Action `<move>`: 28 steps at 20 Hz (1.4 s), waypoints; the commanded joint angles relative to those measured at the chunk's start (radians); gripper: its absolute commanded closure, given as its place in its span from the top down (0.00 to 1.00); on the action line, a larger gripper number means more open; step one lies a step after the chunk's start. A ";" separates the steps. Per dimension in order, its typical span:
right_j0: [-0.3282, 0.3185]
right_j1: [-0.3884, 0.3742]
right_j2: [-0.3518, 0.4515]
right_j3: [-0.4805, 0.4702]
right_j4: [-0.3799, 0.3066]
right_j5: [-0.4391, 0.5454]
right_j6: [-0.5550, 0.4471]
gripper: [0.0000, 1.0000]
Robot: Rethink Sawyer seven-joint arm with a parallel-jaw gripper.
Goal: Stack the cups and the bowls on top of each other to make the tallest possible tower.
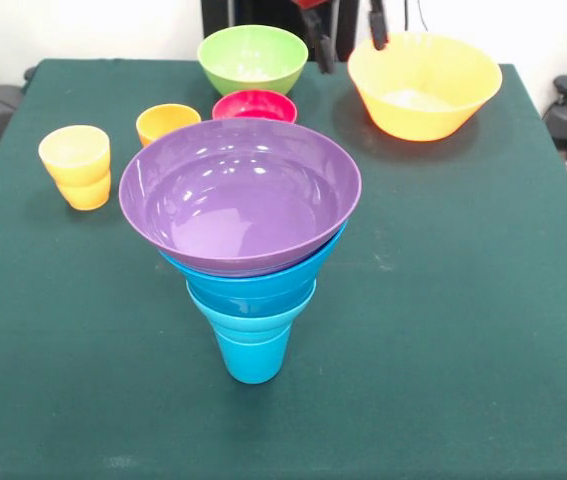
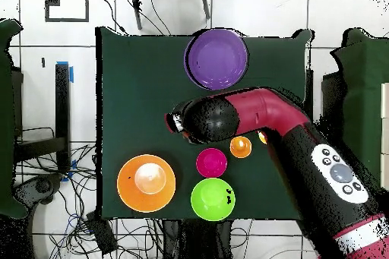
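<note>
The tower stands at the table's middle front: a blue cup (image 1: 253,352) as base, blue bowls (image 1: 255,288) nested above it, and a wide purple bowl (image 1: 240,195) on top. From overhead only the purple bowl (image 2: 216,60) shows. My gripper (image 1: 348,35) hangs open and empty high over the table's middle, in front of the green bowl (image 1: 253,58) and the large yellow-orange bowl (image 1: 423,85). A red bowl (image 1: 254,104), an orange cup (image 1: 167,122) and a yellow cup (image 1: 75,165) stand loose behind and left of the tower.
In the overhead view my red and black arm (image 2: 258,115) reaches across the table between the purple bowl and the loose pieces: yellow-orange bowl (image 2: 146,183), red bowl (image 2: 211,162), green bowl (image 2: 212,199), orange cup (image 2: 241,147). The table is covered in a dark green cloth (image 1: 463,300).
</note>
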 commanded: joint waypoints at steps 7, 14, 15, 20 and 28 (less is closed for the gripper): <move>0.091 0.089 -0.153 0.055 -0.036 -0.171 0.171 1.00; 0.111 0.136 -0.200 0.055 -0.073 -0.225 0.144 1.00; 0.114 0.144 -0.208 0.050 -0.077 -0.232 0.139 1.00; 0.100 0.170 -0.224 0.061 -0.084 -0.269 0.111 1.00; 0.090 0.181 -0.242 0.092 -0.102 -0.296 0.097 1.00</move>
